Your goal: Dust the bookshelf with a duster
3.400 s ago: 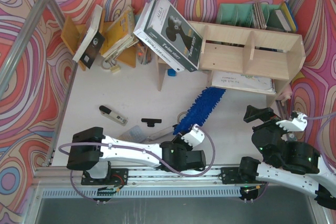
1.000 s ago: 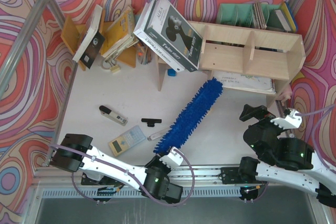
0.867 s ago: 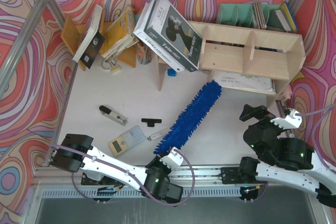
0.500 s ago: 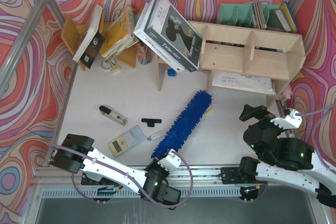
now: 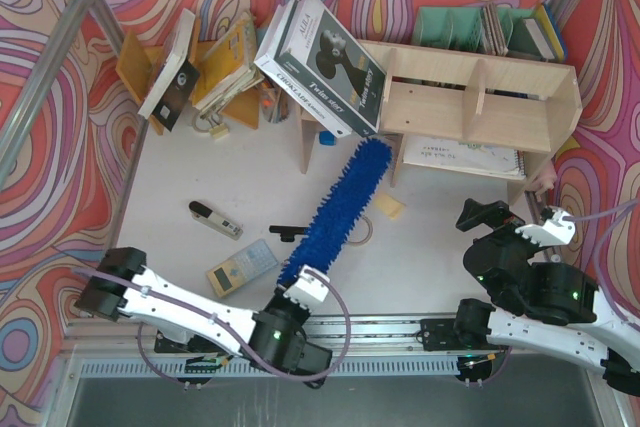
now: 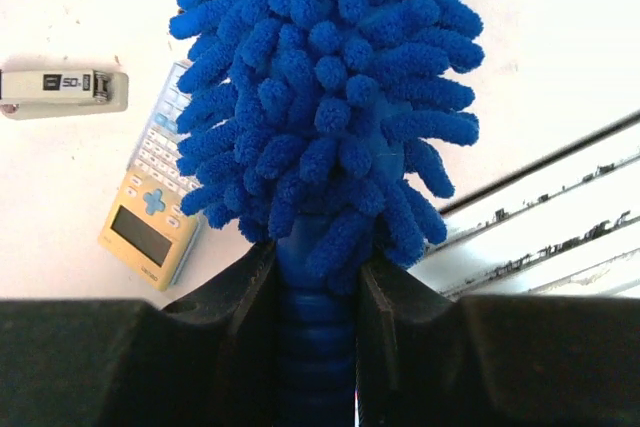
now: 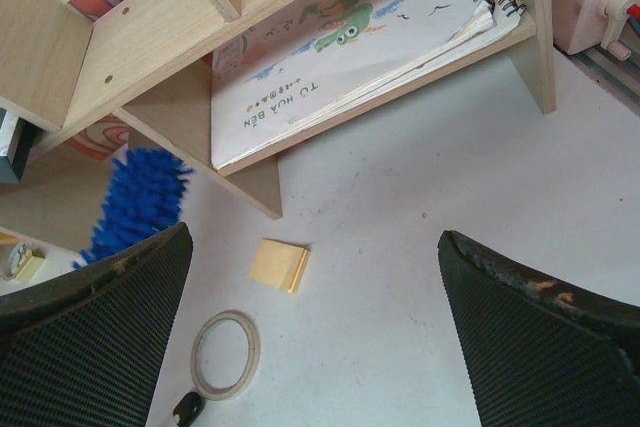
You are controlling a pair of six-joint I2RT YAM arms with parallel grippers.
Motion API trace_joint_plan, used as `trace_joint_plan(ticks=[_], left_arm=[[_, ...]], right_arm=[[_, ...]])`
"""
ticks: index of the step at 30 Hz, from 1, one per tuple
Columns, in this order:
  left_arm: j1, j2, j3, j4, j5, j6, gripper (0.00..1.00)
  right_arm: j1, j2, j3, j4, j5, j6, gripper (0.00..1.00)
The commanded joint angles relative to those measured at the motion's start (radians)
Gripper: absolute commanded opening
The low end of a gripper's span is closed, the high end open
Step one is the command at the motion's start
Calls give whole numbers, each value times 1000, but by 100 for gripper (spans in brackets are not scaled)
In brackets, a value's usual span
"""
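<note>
The blue fluffy duster [image 5: 338,207] slants from the near table edge up toward the pale plywood bookshelf [image 5: 470,97]. Its tip lies just left of the shelf's lower left upright, under a leaning box. My left gripper [image 5: 305,285] is shut on the duster's ribbed blue handle [image 6: 315,347], with the shaggy head [image 6: 320,97] filling the left wrist view. My right gripper [image 5: 488,215] hovers open at the right, in front of the shelf, holding nothing. In the right wrist view, the right gripper [image 7: 315,327] looks at the bookshelf [image 7: 150,37] and the duster's tip [image 7: 135,202].
A spiral notebook [image 7: 340,47] lies in the shelf's bottom compartment. A yellow sticky pad [image 7: 278,265] and a tape ring [image 7: 225,354] lie on the table. A yellow calculator [image 6: 150,217] and a white stapler-like item [image 6: 60,92] sit left of the duster. A large box [image 5: 320,62] leans against the shelf.
The left arm has shifted left along the near edge, swinging the duster's tip leftward from the shelf's lower compartment to beside its left upright. The right arm is still.
</note>
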Motion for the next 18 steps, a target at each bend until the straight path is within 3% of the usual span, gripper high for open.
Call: trace_joint_plan(ticks=[1,4,9,18], left_arm=[[79,-69,27,-37,-98,29,0],[177,-91,47,43,-56,167,0],[249,-133,87,120,-109,293,0],[399,-151,110,328,-138,537,0]], right_arm=[[9,-13,5,-27,19,15,99],[9,-12,9,-25,20,15,99],[9,-10,46,-25,8,-7,99],[9,-16,124,45,39,-190,99]])
